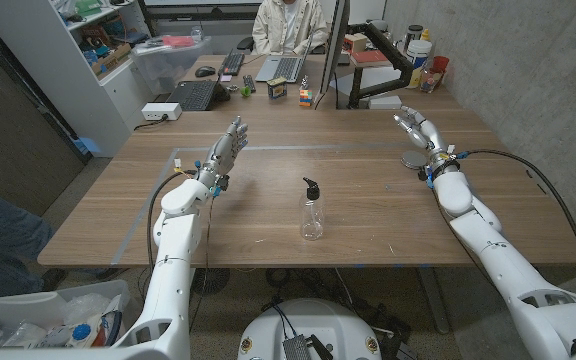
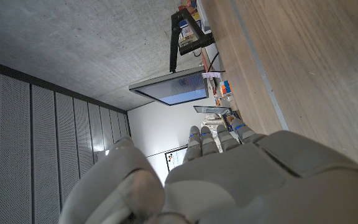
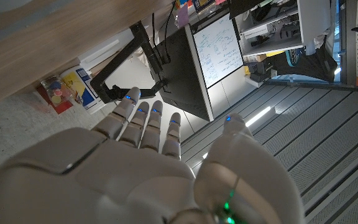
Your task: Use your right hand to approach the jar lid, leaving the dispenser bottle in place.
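Concrete walls and a cluttered office desk are seen behind the wooden worktop (image 1: 368, 200), where a person (image 1: 286, 25) is seated at a laptop. A clear dispenser bottle (image 1: 312, 211) with a black pump is stood upright near the middle of the worktop, towards its near edge. A grey jar lid (image 1: 414, 160) is laid near the right edge, well below the level of the right hand (image 1: 420, 134), whose fingers are held spread and empty. The left hand (image 1: 226, 150) is raised, fingers extended and holding nothing, towards the left side of the worktop, well apart from the bottle.
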Action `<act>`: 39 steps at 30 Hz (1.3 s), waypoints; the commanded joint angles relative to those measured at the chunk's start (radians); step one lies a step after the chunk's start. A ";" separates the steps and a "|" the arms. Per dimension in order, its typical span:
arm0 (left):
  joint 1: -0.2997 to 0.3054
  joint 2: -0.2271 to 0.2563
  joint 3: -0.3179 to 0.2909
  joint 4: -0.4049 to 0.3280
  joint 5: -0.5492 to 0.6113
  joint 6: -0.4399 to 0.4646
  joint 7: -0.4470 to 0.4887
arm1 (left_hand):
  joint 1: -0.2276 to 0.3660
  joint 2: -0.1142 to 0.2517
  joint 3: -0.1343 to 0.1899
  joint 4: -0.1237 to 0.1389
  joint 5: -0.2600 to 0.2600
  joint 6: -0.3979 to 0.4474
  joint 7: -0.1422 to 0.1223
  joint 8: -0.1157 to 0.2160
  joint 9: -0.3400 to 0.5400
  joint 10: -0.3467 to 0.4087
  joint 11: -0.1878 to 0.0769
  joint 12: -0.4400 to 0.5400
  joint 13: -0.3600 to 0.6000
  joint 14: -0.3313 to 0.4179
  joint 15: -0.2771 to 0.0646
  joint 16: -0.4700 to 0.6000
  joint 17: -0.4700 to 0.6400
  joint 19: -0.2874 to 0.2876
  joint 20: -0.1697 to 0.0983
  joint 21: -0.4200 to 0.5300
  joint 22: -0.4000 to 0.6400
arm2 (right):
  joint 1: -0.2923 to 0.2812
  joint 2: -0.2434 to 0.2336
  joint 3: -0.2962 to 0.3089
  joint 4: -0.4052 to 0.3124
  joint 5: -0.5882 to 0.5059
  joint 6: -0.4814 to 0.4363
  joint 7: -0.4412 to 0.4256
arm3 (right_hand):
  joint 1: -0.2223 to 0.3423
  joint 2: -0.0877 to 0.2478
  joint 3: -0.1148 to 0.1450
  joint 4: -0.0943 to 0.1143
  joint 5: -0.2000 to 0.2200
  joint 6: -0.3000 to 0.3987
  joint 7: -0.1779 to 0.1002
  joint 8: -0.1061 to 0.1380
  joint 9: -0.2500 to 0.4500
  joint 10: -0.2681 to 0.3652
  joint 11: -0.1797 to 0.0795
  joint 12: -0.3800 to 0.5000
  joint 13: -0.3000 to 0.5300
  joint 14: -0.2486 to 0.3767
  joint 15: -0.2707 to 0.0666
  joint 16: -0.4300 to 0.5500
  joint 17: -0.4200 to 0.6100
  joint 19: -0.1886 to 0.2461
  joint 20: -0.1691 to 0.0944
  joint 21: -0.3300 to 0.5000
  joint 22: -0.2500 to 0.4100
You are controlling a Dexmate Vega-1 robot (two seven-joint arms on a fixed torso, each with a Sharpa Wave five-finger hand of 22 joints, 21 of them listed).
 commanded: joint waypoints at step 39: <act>0.016 -0.005 -0.003 -0.011 -0.010 -0.008 0.004 | 0.010 0.010 -0.007 -0.001 0.006 0.011 -0.001 -0.001 0.006 0.006 -0.001 0.001 0.003 0.001 0.000 -0.002 0.002 0.004 0.017 -0.021 0.007 | 0.009 -0.109 -0.115 -0.091 -0.261 -0.171 -0.131 | 0.025 -0.013 0.004 -0.027 0.047 0.004 -0.027 0.009 0.007 -0.034 -0.027 -0.015 0.003 -0.088 -0.026 -0.017 0.004 -0.072 -0.044 -0.074 0.005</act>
